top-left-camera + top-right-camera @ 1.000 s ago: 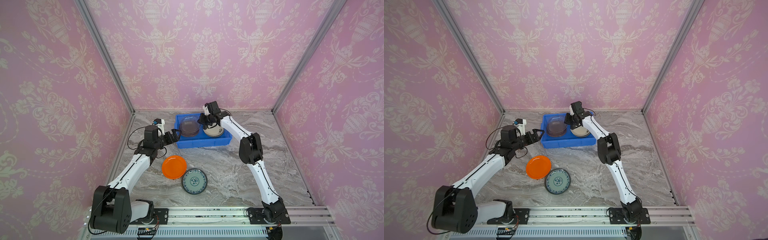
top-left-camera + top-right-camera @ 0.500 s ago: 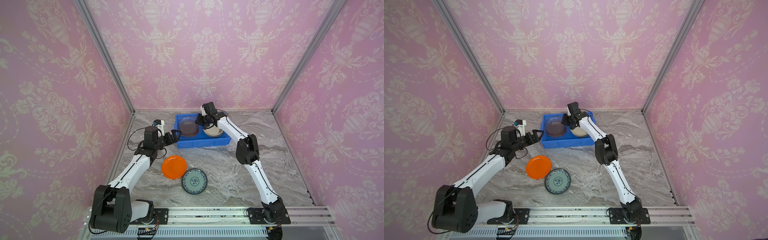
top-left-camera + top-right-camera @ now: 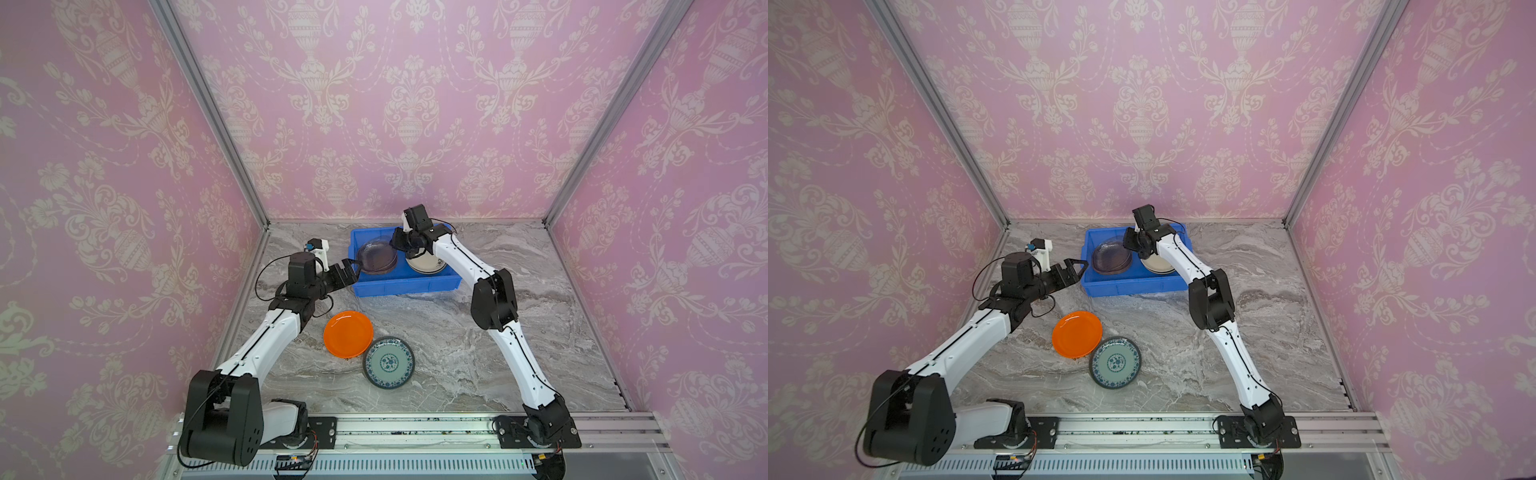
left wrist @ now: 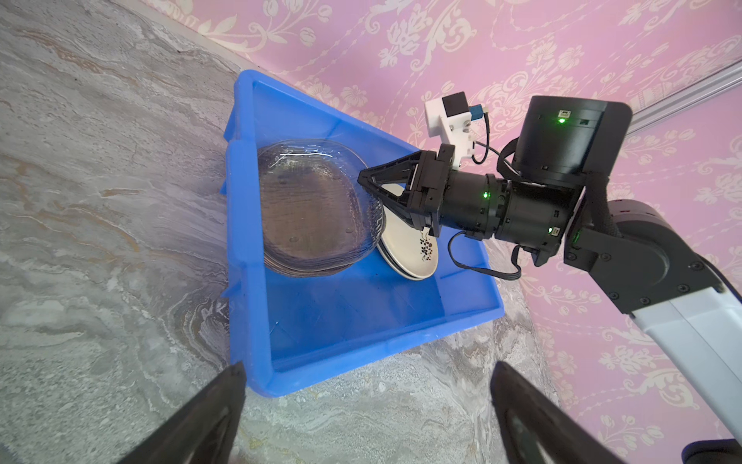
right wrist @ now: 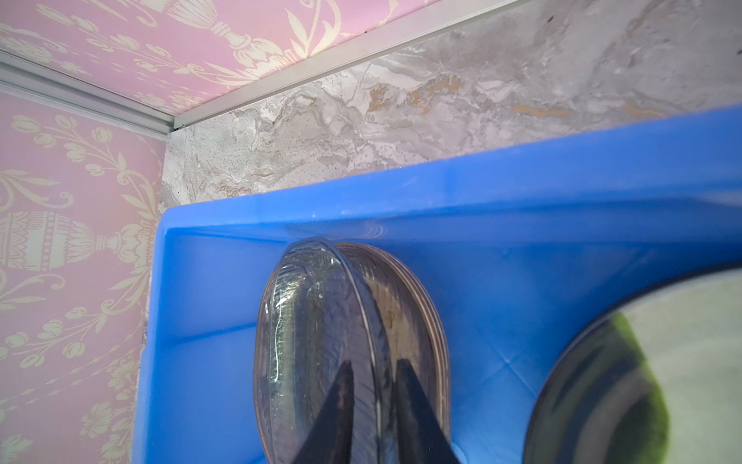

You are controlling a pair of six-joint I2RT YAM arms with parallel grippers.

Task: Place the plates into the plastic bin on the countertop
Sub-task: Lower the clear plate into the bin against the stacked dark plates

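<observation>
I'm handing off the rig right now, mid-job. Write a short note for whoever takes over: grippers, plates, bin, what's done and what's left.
Left gripper: open, empty, by the front left corner of the bright blue plastic bin.
Right gripper: over the bin, jaws astride the rim of the top plate of the translucent glass plate stack; whether it grips cannot be told.
Done: glass stack in the bin's left half, cream round plates in its right half.
Left: round orange plate and teal floral plate, edges meeting, on the marble countertop in front of the bin.
</observation>
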